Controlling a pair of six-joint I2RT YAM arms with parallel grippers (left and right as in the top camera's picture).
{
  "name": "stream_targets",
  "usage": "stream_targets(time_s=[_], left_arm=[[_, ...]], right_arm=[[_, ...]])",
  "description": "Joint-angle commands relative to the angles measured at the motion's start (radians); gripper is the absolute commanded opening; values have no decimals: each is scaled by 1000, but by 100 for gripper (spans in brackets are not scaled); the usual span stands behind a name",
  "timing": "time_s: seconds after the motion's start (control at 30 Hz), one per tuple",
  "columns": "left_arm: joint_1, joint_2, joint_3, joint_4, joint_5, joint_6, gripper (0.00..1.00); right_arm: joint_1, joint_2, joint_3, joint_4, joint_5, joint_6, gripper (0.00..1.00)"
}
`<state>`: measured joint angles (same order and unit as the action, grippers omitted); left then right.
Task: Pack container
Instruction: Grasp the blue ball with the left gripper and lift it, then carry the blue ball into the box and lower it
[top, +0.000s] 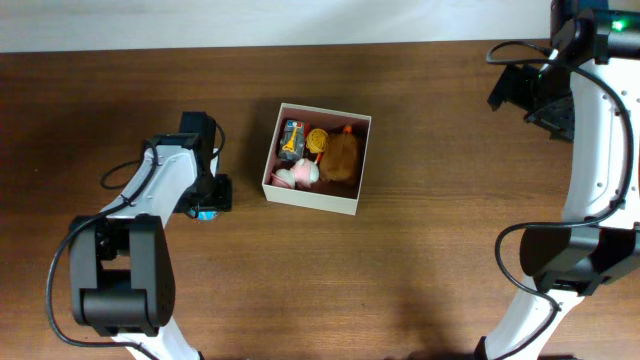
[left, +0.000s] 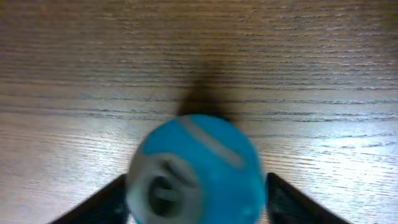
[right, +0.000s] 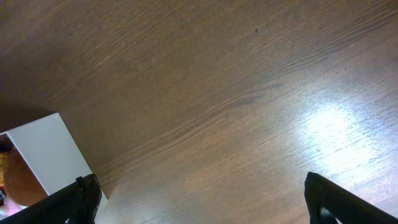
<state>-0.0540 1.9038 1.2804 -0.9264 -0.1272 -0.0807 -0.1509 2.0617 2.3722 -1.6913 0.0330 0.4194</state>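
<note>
The container (top: 308, 196) is a square cardboard box with cream-white walls, left of the table's middle. It holds a brown plush (top: 342, 157), an orange toy (top: 318, 140), a yellow-and-black toy (top: 292, 138) and a pink-white toy (top: 297, 176). My left gripper (top: 208, 200) is left of the container, low over the table. Its fingers (left: 196, 199) sit against both sides of a round blue-and-grey toy (left: 205, 165). My right gripper (top: 520, 90) is open and empty, high at the far right. Its wrist view shows a corner of the container (right: 46, 152).
Bare brown wood table (top: 430, 250) lies around the container. A pale strip (top: 250, 20) runs along the table's far edge. The right arm's base (top: 560, 260) stands at the right front, the left arm's base (top: 115, 280) at the left front.
</note>
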Motion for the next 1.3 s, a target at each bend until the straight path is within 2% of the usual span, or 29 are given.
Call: stream_targets(time_s=[0.0,0.23,0.57,0.7,0.77,0.97,1.27], left_arm=[[3,11,-7,-1,19,7,58],[3,11,-7,-1,43,7,50],[3,10,69,-36,135,7,45],[3,9,140,-85,168,8,46],[3,9,180,-100,191,13,50],[3,9,312,-114,371,93,50],[-10,9,423,-103,801,215,49]], right_arm=[[-1,5,-1,0,-2,8,99],[-1,5,-1,0,-2,8,99],[-1,5,-1,0,-2,8,99],[-1,5,-1,0,-2,8,99],[-1,5,-1,0,-2,8,99],[-1,5,-1,0,-2,8,99],[-1,5,-1,0,-2,8,99]])
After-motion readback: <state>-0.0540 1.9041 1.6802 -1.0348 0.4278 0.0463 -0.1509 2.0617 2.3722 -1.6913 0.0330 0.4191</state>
